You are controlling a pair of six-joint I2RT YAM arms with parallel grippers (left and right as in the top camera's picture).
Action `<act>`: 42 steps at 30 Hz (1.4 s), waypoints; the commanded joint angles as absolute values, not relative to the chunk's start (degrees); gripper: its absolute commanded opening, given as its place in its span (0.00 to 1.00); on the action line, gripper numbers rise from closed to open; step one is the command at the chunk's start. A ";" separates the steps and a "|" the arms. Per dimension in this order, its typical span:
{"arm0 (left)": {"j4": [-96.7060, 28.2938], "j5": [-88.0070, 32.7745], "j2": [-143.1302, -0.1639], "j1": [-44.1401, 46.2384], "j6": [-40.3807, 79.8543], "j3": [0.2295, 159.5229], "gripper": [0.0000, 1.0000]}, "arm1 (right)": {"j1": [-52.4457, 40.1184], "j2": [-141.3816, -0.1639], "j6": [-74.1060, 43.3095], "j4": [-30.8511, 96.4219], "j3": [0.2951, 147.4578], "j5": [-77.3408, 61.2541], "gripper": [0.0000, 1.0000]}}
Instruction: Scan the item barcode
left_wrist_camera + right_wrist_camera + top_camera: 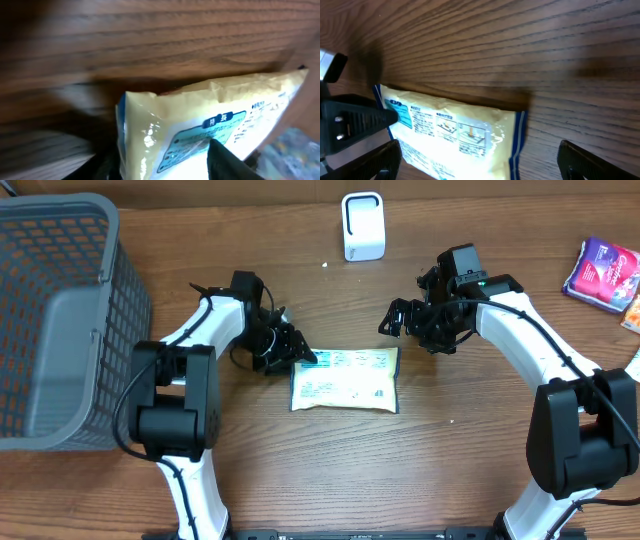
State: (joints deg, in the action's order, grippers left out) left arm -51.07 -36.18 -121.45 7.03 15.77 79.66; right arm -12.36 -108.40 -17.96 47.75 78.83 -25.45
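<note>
The item, a pale yellow packet (345,380) with blue edges and printed panels, lies on the wooden table. My left gripper (300,357) is at its top left corner. In the left wrist view the packet (200,120) fills the gap between the jaws: one dark finger (230,162) lies against its printed face, the other (107,167) sits by its left edge. Whether they clamp it does not show. My right gripper (405,322) hovers open just beyond the packet's top right corner; its fingers (580,162) stand wide over the packet's right end (470,135). No barcode shows.
A white scanner (363,225) stands at the back centre. A grey mesh basket (60,320) fills the left side. Pink and purple packets (605,272) lie at the far right edge.
</note>
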 commanded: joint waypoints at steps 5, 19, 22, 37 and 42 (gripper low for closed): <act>-50.17 -32.16 -126.37 8.08 18.44 78.22 0.04 | -12.12 -108.77 -17.67 51.00 77.21 -21.91 1.00; -52.12 -24.49 -119.07 7.97 24.32 84.77 0.04 | -9.43 -112.12 -16.38 50.89 75.92 -26.26 1.00; -53.45 -18.06 -114.13 7.97 26.83 86.50 0.04 | -9.21 -112.12 -15.97 50.74 75.92 -26.17 1.00; -56.97 -20.10 -109.47 7.97 24.80 81.89 0.75 | -9.82 -112.33 -16.05 48.47 74.50 -35.83 1.00; -56.69 -22.61 -114.39 7.97 24.40 81.45 0.83 | -11.25 -112.55 -20.14 42.98 69.21 -39.81 0.99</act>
State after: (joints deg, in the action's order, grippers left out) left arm -56.95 -18.96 -111.35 8.01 25.52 81.97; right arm -10.15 -112.27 -17.63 44.97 71.94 -35.11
